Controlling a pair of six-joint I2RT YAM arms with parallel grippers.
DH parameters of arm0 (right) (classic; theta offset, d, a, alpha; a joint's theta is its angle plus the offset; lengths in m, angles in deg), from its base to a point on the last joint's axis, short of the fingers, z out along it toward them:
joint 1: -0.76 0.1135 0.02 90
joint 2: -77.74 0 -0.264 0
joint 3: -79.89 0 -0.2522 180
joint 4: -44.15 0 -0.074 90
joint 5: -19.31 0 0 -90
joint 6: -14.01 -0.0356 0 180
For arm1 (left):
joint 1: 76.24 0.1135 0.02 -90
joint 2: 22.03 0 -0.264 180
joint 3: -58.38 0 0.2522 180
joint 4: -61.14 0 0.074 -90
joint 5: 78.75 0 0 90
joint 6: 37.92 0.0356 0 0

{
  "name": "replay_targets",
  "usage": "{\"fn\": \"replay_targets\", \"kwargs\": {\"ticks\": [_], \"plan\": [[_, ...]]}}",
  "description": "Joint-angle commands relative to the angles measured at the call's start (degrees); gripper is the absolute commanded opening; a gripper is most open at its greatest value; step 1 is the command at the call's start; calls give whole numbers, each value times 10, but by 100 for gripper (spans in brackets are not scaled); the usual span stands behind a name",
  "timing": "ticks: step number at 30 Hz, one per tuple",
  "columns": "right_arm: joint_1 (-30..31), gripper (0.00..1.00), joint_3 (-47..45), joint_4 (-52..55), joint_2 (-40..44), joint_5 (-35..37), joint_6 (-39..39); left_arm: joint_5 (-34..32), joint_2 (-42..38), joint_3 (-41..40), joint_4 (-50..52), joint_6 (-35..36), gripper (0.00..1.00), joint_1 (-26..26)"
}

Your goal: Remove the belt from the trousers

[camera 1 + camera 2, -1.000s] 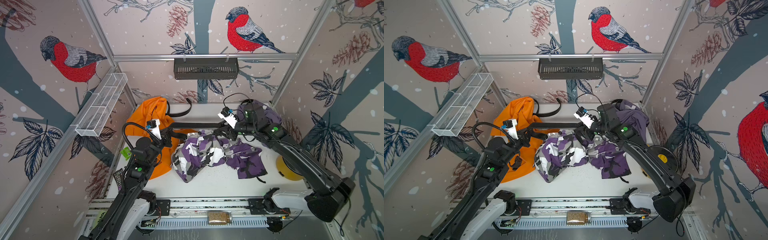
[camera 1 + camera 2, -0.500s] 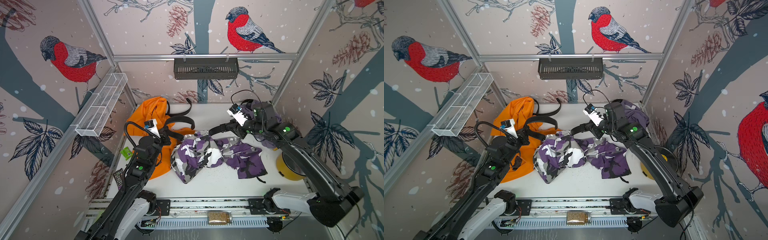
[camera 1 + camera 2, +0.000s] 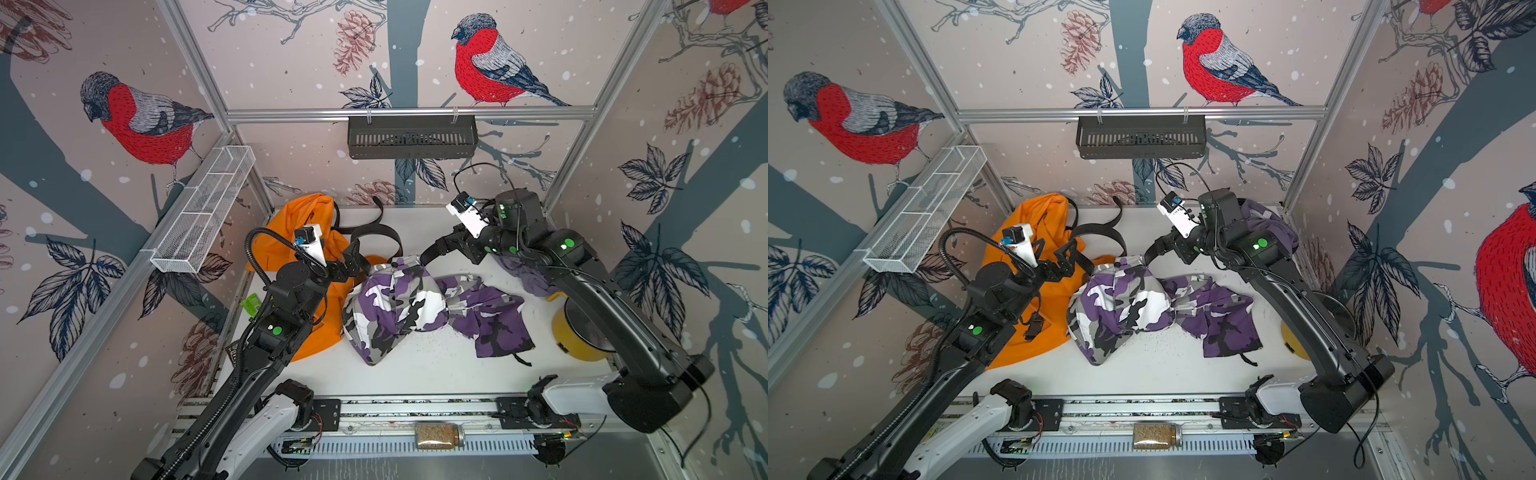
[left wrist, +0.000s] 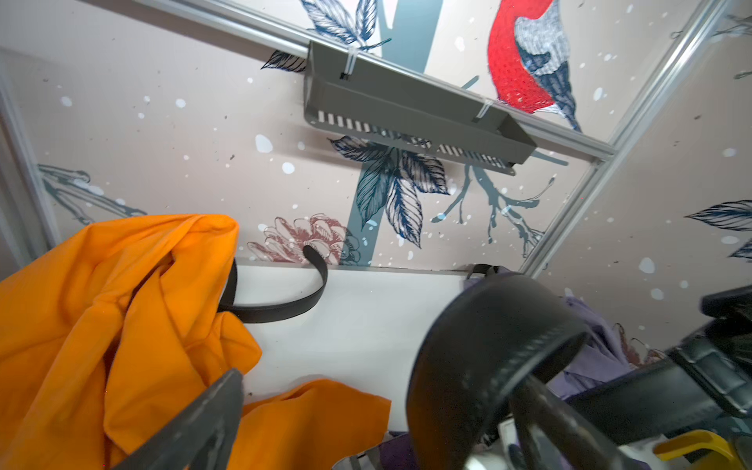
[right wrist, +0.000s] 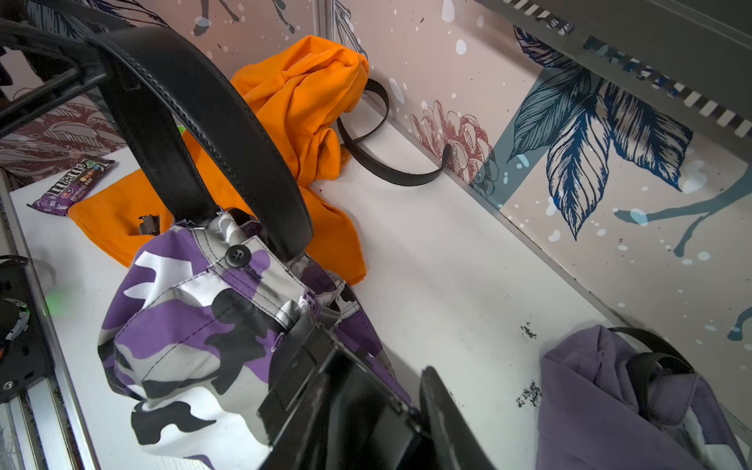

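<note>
Presently my left jaws stand wide apart. The black belt arches in a loop just ahead of them, ungripped. My right jaws are clamped on the belt's other end, held above the bench. Between the two sets of jaws the belt runs through the waistband of the purple camouflage trousers — these sag below.

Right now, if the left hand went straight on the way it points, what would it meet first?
Probably the black belt: its raised loop curves right in front of the open left hand, slightly to one side. How close it sits is unclear; it may be touching already.
</note>
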Motion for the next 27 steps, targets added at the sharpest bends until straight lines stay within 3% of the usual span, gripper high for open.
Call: {"fn": "replay_targets", "kwargs": {"ticks": [1, 5, 8, 15, 20, 24, 26, 27], "plan": [[7, 0, 27, -4, -9, 33, -19, 32, 20, 29, -34, 22, 99, -52], [13, 0, 45, -2, -20, 46, -28, 32, 81, 61, -79, 60, 99, -159], [16, 0, 50, -7, -20, 43, -38, 75, 147, 74, -141, 58, 99, -195], [19, 0, 63, -13, -14, 44, -57, 142, 265, 73, -268, 32, 94, -222], [26, 0, 70, -13, -12, 34, -63, 107, 306, 75, -281, 31, 91, -233], [45, 0, 60, -21, -9, 32, -72, 33, 325, 69, -300, 24, 76, -233], [55, 0, 44, -31, -3, 27, -81, 12, 329, 63, -321, 31, 58, -233], [59, 0, 30, -41, 4, 22, -88, 6, 331, 63, -327, 32, 42, -232]]}}
